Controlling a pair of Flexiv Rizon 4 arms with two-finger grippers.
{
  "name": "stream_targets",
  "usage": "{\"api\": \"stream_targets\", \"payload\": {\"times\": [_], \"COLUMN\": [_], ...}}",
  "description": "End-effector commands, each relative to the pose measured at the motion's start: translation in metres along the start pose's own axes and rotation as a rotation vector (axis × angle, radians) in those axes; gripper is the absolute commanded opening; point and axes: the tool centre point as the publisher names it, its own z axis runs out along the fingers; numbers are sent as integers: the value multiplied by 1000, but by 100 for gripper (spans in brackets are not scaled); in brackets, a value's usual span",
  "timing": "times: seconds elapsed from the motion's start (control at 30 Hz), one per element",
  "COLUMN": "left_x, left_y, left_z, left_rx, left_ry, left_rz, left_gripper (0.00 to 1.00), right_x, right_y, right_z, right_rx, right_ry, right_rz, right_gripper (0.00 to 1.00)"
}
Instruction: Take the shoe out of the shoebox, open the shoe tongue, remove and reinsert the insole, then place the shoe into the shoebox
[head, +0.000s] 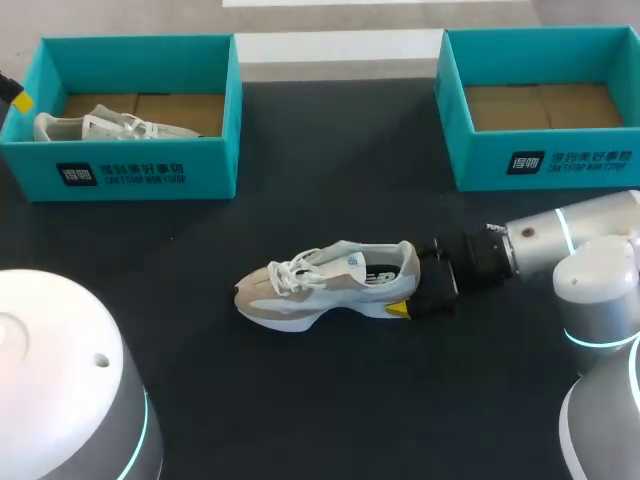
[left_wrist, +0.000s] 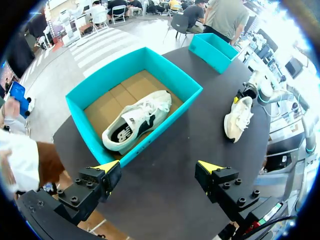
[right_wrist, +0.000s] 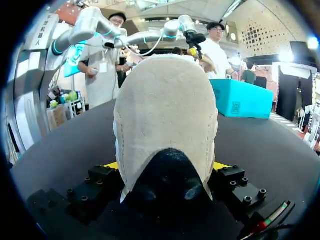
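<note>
Nearest the head camera, at 7 o'clock, stood the white rounded housing of the left arm (head: 60, 385). Item one: a white and beige shoe (head: 325, 285) (left_wrist: 239, 117) (right_wrist: 165, 110), lying on its sole at the middle of the black table (head: 330, 410), toe to 9 o'clock, heel to 3 o'clock. Item two: the right gripper (head: 410, 288) (right_wrist: 166, 167), on the right arm (head: 575, 245) entering from 4 o'clock, with its jaws open around the shoe's heel, one yellow-tipped finger on either side. Item three: the left shoebox (head: 150, 172) (left_wrist: 165, 120), teal, at 10 o'clock, holding a second shoe (head: 110, 125) (left_wrist: 135, 120) upright on the cardboard floor. Item four: the right shoebox (head: 545, 160) (left_wrist: 212, 50), teal, at 2 o'clock, brown cardboard floor showing. Item five: the left gripper (head: 20, 100) (left_wrist: 160, 172), hanging above the 9 o'clock end of the left shoebox, jaws spread wide, holding nothing and well apart from the second shoe below.
</note>
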Motion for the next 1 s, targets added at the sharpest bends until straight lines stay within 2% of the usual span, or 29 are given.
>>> {"api": "stream_targets", "payload": {"times": [0.03,0.53,0.67,0.77,1.0], "left_x": [0,0,24,43,81], "left_y": [1,1,-6,-9,-35], "left_z": [0,0,2,5,18], "left_rx": [-1,-1,10,22,-5], "left_ry": [-1,-1,-25,-26,-84], "left_rz": [1,1,-73,-51,-134], "left_gripper": [100,100,100,100,100], "right_x": [-2,-2,-2,-2,-2], "right_y": [-2,-2,-2,-2,-2], "right_z": [7,7,7,7,7], "right_rx": [4,4,4,4,4], "right_ry": [-1,-1,-1,-1,-1], "right_rz": [0,0,0,0,0], "right_gripper": [0,0,0,0,0]}}
